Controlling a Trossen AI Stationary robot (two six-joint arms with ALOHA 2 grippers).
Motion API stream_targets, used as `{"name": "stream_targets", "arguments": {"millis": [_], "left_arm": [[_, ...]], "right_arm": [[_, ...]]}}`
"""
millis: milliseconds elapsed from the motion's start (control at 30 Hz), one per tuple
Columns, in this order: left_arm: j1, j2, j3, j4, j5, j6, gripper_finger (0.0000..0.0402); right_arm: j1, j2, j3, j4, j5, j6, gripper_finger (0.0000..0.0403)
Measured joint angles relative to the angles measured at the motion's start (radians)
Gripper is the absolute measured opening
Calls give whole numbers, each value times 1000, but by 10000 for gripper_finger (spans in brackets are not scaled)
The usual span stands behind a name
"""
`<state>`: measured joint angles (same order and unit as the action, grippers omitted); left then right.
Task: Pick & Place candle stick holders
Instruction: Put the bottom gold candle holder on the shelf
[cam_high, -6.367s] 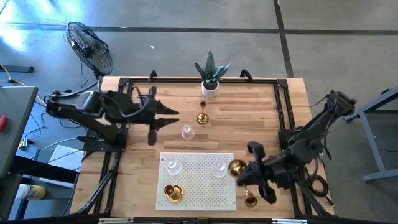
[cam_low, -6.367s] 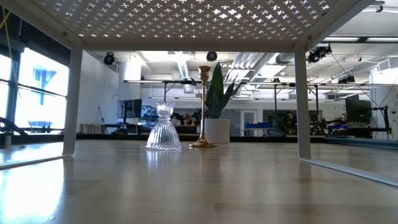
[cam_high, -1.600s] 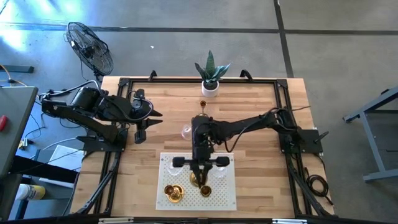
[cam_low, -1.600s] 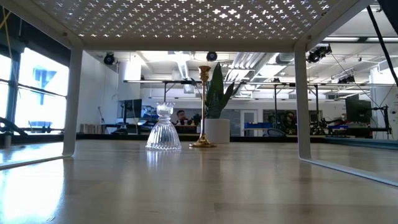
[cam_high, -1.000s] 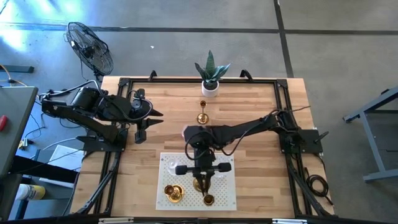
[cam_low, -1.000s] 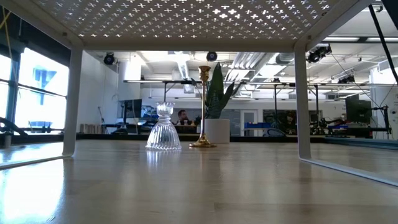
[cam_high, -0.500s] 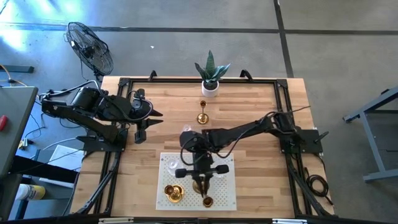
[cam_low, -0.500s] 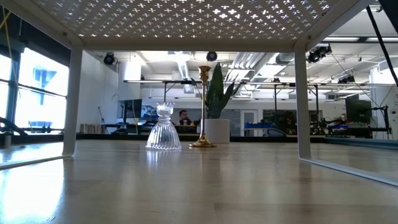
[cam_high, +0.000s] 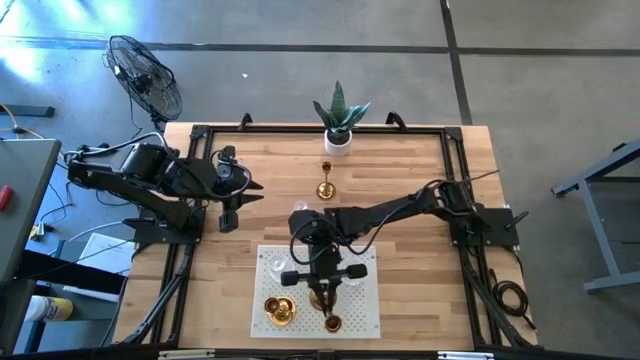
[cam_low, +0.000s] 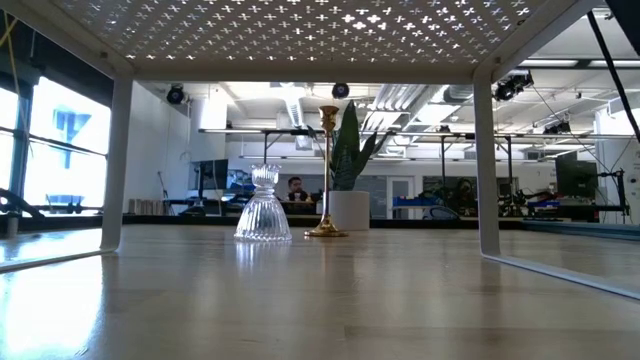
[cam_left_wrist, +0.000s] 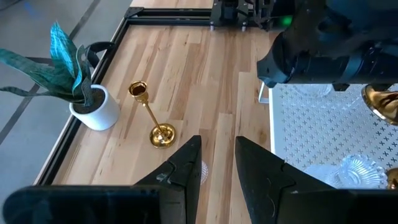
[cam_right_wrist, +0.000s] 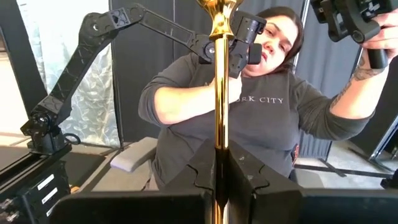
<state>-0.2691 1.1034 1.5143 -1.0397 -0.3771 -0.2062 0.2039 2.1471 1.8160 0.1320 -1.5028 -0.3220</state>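
Right pincer (cam_high: 322, 295) is clamped on a gold candle stick holder (cam_right_wrist: 219, 74), upright over the white mat (cam_high: 360, 300) near the desk's front edge. Left pincer (cam_left_wrist: 216, 163), slightly parted and empty, waits at the left edge.

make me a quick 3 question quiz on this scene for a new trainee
1. True or false: the right gripper is shut on a gold candle stick holder.
2. Which holders stand on bare wood near the white plant pot? A) two gold B) one gold, one glass C) two glass
3. Fill in: the left gripper hangs over the table's ____ side, holding nothing.

Key: 1 true; 2 B, the tall gold holder and the glass holder; 3 left.
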Motion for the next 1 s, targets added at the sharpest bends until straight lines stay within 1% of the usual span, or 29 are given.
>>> {"name": "stream_targets", "arguments": {"millis": [133,300,633,833,1000], "left_arm": [[0,-7,0,3,0,0,95],[0,-9,0,4,-1,0,95],[0,-9,0,5,-2,0,95],[0,-9,0,5,-2,0,95],[0,-9,0,5,-2,0,95]], "right_arm": [[7,7,0,-37,-6,-43,6],[6,21,0,-49,-12,-56,6],[6,23,0,-58,-1,-59,6],[7,23,0,-61,-49,-56,11],[6,23,0,-69,-39,-56,16]]}}
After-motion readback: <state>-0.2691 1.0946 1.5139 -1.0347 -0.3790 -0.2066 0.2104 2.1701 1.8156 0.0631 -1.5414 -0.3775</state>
